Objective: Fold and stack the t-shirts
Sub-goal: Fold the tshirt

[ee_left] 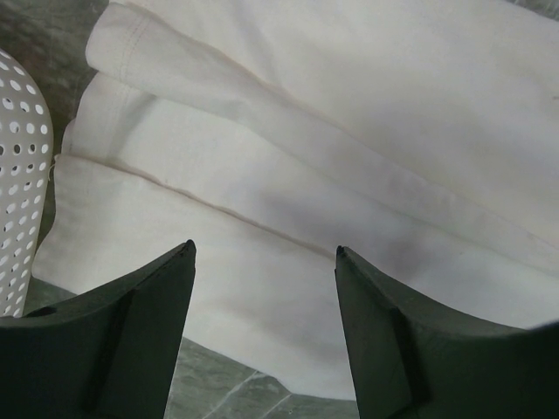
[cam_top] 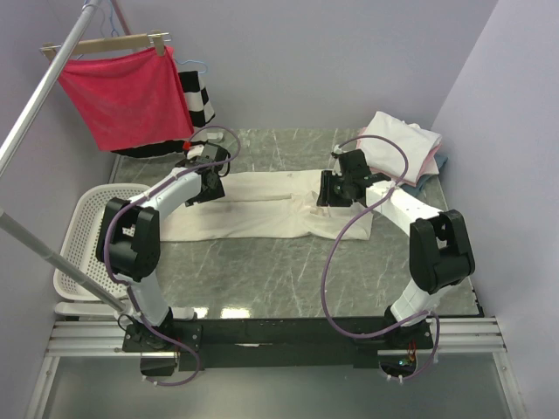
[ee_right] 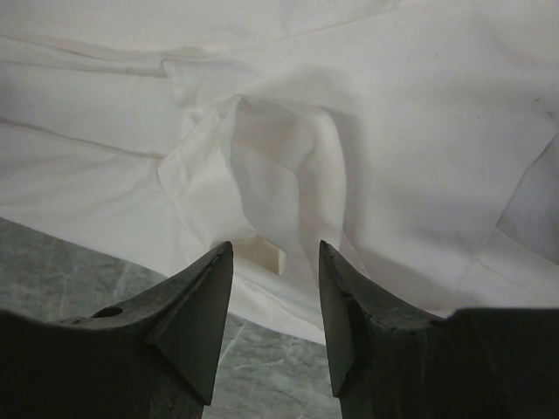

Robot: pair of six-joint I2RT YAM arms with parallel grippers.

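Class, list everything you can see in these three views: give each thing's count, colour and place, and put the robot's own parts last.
spread t-shirt: one, cream, lying flat mid-table between the arms
folded stack: one pile, cream on top with pink and blue edges below, far right corner
red cloth: one, red, hanging at far left
black-and-white garment: one, behind the red cloth
basket: one, white, perforated, left of the table
table: one, grey-green marble
left gripper: one, dark fingers, open over the shirt's left end
right gripper: one, dark fingers, open at a bunched fold
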